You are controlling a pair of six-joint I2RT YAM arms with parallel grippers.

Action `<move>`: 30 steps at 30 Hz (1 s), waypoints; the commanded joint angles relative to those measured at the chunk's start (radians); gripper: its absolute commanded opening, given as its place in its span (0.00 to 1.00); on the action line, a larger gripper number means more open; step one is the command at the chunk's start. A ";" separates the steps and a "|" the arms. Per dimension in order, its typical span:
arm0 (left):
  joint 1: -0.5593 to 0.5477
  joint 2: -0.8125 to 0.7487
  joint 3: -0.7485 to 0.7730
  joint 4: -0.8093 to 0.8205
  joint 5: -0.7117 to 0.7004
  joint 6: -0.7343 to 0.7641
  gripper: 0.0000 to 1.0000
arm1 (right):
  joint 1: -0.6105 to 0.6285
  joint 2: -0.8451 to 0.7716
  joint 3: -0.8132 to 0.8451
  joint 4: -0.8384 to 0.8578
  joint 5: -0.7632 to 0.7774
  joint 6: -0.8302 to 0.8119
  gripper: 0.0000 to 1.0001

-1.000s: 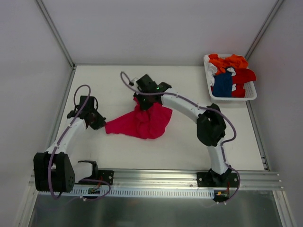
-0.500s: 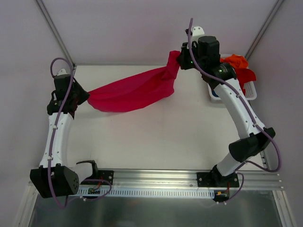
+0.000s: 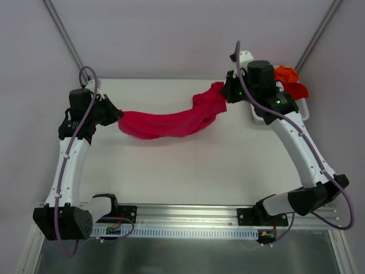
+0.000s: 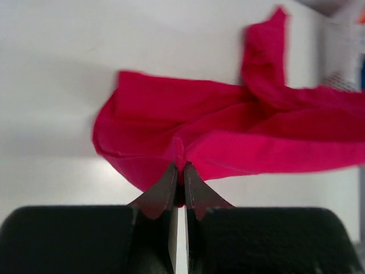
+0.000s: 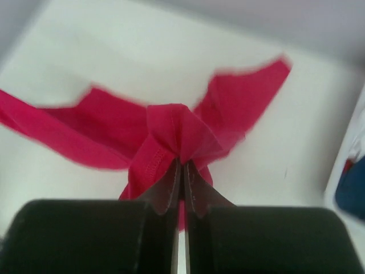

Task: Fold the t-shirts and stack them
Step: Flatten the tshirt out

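Across the middle of the frame, the soft crimson-pink cloth t-shirt [image 3: 171,123] is stretched over the white table [image 3: 188,171]. Its ends are pinched by the pressed-together left gripper [image 3: 117,114] and right gripper [image 3: 227,91]. At the upper right, an orange t-shirt [image 3: 286,73] is seen.

The crimson-pink t-shirt [image 3: 171,121] hangs stretched, bunched at both ends; orange t-shirt [image 3: 285,73] and red t-shirt [image 3: 297,89] lie far right.

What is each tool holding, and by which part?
Both hold the pink shirt: left tool pinches a bunched fold at one end, right tool a stitched edge at the other.
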 commanded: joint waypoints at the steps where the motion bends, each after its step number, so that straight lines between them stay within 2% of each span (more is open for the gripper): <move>1: -0.150 -0.106 0.162 0.027 0.133 -0.023 0.00 | -0.006 -0.069 0.311 0.016 0.038 -0.057 0.00; 5: -0.191 -0.120 0.235 -0.052 0.033 -0.192 0.00 | -0.006 -0.001 0.487 -0.031 -0.048 -0.044 0.01; 8: -0.191 -0.120 0.192 -0.132 0.085 -0.304 0.00 | -0.001 0.077 0.567 0.032 -0.186 -0.007 0.00; 9: -0.195 -0.139 0.106 -0.134 0.117 -0.377 0.00 | 0.002 0.104 0.581 0.058 -0.230 0.013 0.00; 11: -0.206 -0.222 -0.005 -0.137 0.091 -0.454 0.00 | 0.037 0.216 0.617 0.120 -0.322 0.047 0.01; 12: -0.206 -0.250 -0.104 -0.143 0.065 -0.528 0.00 | 0.052 0.265 0.642 0.123 -0.342 0.051 0.00; 15: -0.206 -0.334 -0.240 -0.171 0.018 -0.600 0.00 | 0.114 0.495 0.765 0.077 -0.384 0.042 0.01; 17: -0.206 -0.336 -0.271 -0.212 -0.094 -0.594 0.00 | 0.149 0.621 0.780 0.091 -0.399 0.042 0.01; 19: -0.206 -0.319 -0.288 -0.244 -0.189 -0.600 0.00 | 0.170 0.678 0.754 0.135 -0.413 0.036 0.00; 24: -0.206 -0.331 -0.352 -0.283 -0.202 -0.581 0.00 | 0.252 0.821 0.739 0.184 -0.415 0.044 0.00; 25: -0.206 -0.348 -0.349 -0.303 -0.217 -0.576 0.00 | 0.263 0.830 0.730 0.199 -0.413 0.056 0.01; 30: -0.205 -0.353 -0.242 -0.501 -0.470 -0.564 0.00 | 0.293 0.829 0.694 0.221 -0.439 0.071 0.01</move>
